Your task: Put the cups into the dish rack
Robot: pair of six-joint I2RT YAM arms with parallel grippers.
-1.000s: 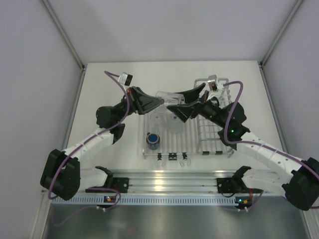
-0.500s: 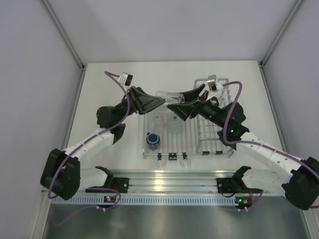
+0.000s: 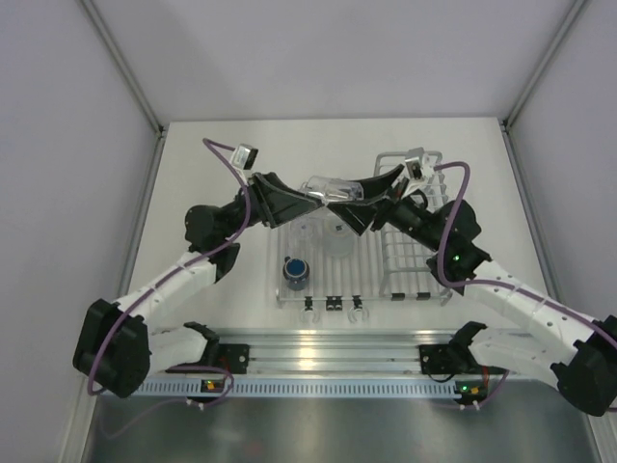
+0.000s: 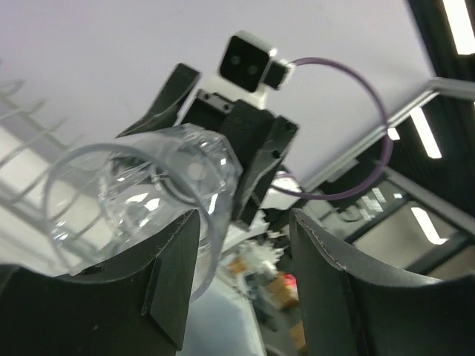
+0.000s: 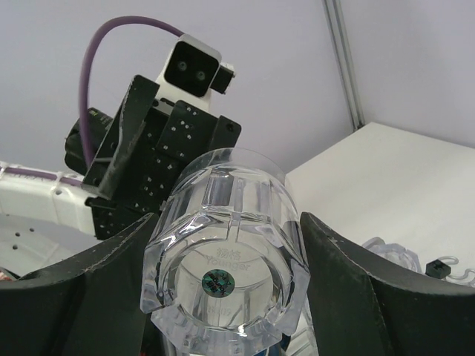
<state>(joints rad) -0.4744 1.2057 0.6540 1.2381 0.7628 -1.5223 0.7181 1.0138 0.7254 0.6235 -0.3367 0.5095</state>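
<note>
The clear cup (image 3: 328,188) hangs in the air above the back of the dish rack (image 3: 333,289), lying sideways between both grippers. My right gripper (image 3: 345,196) is shut on its thick base end (image 5: 226,259), a finger on each side. My left gripper (image 3: 310,200) is open at the cup's mouth. In the left wrist view the cup's rim (image 4: 141,185) lies over that gripper's left finger (image 4: 167,259), and the right finger stands apart from it. A dark blue mug (image 3: 296,272) stands on the rack's flat bars. Two pale cups (image 3: 337,238) sit behind it.
The rack's taller wire basket (image 3: 416,246) lies under my right forearm. Black clips (image 3: 333,304) line the rack's near edge. White walls close in the table on the left, right and back. A metal rail (image 3: 328,352) runs across in front of the arm bases.
My right gripper closed onto the clear cup's base, then my left gripper opened off its mouth. The left wrist has hardly moved.
</note>
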